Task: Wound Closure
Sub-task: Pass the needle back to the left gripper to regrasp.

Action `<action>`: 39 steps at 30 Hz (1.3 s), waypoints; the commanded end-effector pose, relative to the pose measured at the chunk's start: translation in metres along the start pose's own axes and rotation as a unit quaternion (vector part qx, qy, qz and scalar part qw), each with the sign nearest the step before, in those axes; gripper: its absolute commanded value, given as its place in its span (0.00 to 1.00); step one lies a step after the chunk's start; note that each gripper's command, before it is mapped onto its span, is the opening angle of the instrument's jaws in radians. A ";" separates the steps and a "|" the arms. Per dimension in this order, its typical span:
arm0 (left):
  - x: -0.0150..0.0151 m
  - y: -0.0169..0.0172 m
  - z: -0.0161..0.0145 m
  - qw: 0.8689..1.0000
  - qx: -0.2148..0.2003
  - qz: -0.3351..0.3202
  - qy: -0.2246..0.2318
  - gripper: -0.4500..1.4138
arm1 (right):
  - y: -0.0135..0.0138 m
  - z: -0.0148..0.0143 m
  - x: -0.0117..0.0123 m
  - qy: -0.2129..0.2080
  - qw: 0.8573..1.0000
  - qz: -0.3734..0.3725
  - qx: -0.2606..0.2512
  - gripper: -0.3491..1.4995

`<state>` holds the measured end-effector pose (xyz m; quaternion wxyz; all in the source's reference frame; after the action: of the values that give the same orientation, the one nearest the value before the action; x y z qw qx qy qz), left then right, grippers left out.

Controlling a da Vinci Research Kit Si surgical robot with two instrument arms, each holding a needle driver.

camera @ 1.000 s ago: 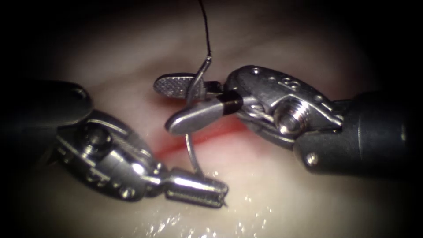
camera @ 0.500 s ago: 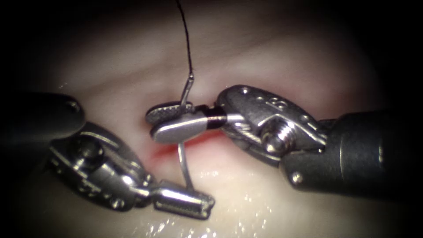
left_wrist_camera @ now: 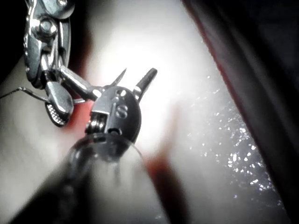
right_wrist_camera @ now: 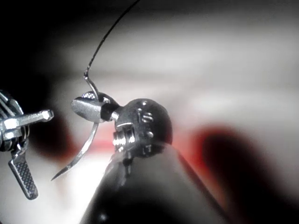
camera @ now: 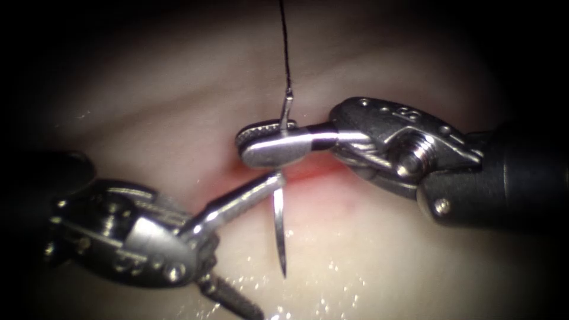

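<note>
The needle (camera: 280, 228), free of the tissue (camera: 379, 261) over the cut (camera: 308, 175), is clamped near its thread (camera: 285, 53) end by the right tool (camera: 269, 141), the left tool (camera: 237, 237) being spread wide and empty, so a firm grip is best held.

One camera looks down at the cut (camera: 308, 175) from above and in front, very close. Two more cameras look along each arm at its own pincer. All three see the needle (camera: 278, 228).
</note>
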<state>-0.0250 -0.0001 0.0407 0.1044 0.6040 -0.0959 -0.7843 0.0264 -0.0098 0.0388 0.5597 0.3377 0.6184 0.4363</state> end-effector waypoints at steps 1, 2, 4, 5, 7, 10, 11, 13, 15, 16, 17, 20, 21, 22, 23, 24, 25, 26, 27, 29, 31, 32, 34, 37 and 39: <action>-0.0004 0.0002 0.0006 1.000 0.003 -0.004 -0.005 0.87 | 0.0003 0.0007 -0.0001 -0.008 1.000 0.009 -0.009 0.00; -0.0004 0.0002 0.0005 1.000 0.005 -0.002 -0.013 0.86 | 0.0003 0.0007 -0.0001 -0.010 1.000 0.015 -0.014 0.00; -0.0005 0.0002 0.0005 1.000 0.007 0.005 -0.020 0.84 | 0.0003 0.0006 -0.0001 -0.007 0.999 0.029 -0.023 0.00; -0.0006 0.0001 0.0005 1.000 0.008 0.010 -0.025 0.78 | 0.0003 0.0006 -0.0001 -0.007 0.999 0.032 -0.024 0.00; -0.0008 0.0000 0.0006 0.999 0.010 0.024 -0.031 0.64 | 0.0002 0.0005 -0.0001 -0.005 0.999 0.035 -0.028 0.00; -0.0013 0.0000 0.0009 0.997 0.012 0.059 -0.044 0.49 | 0.0002 0.0005 -0.0001 -0.005 0.999 0.036 -0.029 0.00; -0.0015 0.0000 0.0011 0.996 0.013 0.067 -0.049 0.46 | 0.0002 0.0005 0.0000 -0.004 0.999 0.039 -0.029 0.00; -0.0018 0.0001 0.0014 0.995 0.015 0.079 -0.057 0.44 | 0.0002 0.0005 0.0001 -0.006 0.999 0.039 -0.030 0.00; -0.0021 0.0001 0.0017 0.992 0.016 0.106 -0.067 0.46 | 0.0001 0.0005 0.0002 -0.001 0.999 0.046 -0.028 0.00; -0.0022 0.0002 0.0017 0.991 0.016 0.109 -0.071 0.46 | 0.0000 0.0005 0.0003 -0.001 0.999 0.047 -0.028 0.00; -0.0023 0.0002 0.0018 0.991 0.017 0.112 -0.073 0.46 | 0.0000 0.0005 0.0003 0.000 0.999 0.047 -0.027 0.00; -0.0026 0.0004 0.0021 0.991 0.016 0.116 -0.069 0.41 | -0.0002 0.0005 0.0003 0.003 0.998 0.051 -0.022 0.00; -0.0027 0.0004 0.0022 0.991 0.016 0.119 -0.066 0.35 | -0.0002 0.0005 0.0003 0.004 0.998 0.051 -0.022 0.00; -0.0027 0.0004 0.0022 0.990 0.016 0.123 -0.066 0.23 | -0.0003 0.0005 0.0002 0.005 0.998 0.051 -0.021 0.00; -0.0028 0.0004 0.0023 0.989 0.015 0.129 -0.067 0.10 | -0.0003 0.0005 0.0002 0.005 0.998 0.054 -0.021 0.00; -0.0028 0.0005 0.0022 0.988 0.014 0.141 -0.068 0.00 | -0.0003 0.0005 0.0001 0.005 0.998 0.054 -0.021 0.00; -0.0028 0.0005 0.0022 0.987 0.014 0.144 -0.066 0.00 | -0.0004 0.0004 0.0001 0.005 0.998 0.054 -0.021 0.00; -0.0028 0.0005 0.0022 0.987 0.014 0.144 -0.063 0.00 | -0.0004 0.0004 0.0001 0.005 0.998 0.054 -0.020 0.00; -0.0028 0.0005 0.0021 0.988 0.012 0.145 -0.059 0.00 | -0.0004 0.0004 0.0001 0.006 0.998 0.054 -0.020 0.00; -0.0029 0.0004 0.0021 0.988 0.011 0.145 -0.053 0.00 | -0.0004 0.0004 0.0001 0.008 0.998 0.054 -0.019 0.00; -0.0030 0.0003 0.0021 0.988 0.011 0.145 -0.053 0.00 | -0.0005 0.0004 0.0001 0.008 0.998 0.054 -0.019 0.00; -0.0031 0.0003 0.0021 0.988 0.011 0.145 -0.053 0.00 | -0.0005 0.0004 0.0000 0.008 0.998 0.057 -0.019 0.00; -0.0033 0.0001 0.0021 0.988 0.010 0.145 -0.051 0.00 | -0.0007 0.0005 -0.0001 0.008 0.998 0.051 -0.019 0.24; -0.0036 -0.0002 0.0021 0.988 0.021 0.143 -0.058 0.00 | -0.0009 0.0005 -0.0002 0.008 0.999 0.039 -0.020 0.69; -0.0037 -0.0005 0.0020 0.988 0.027 0.142 -0.059 0.00 | -0.0010 0.0005 -0.0003 0.009 0.999 0.033 -0.024 0.81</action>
<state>-0.0255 0.0015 0.0440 0.1912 0.5404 -0.2095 -0.7921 0.0262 -0.0103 0.0376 0.5473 0.3382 0.6012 0.4739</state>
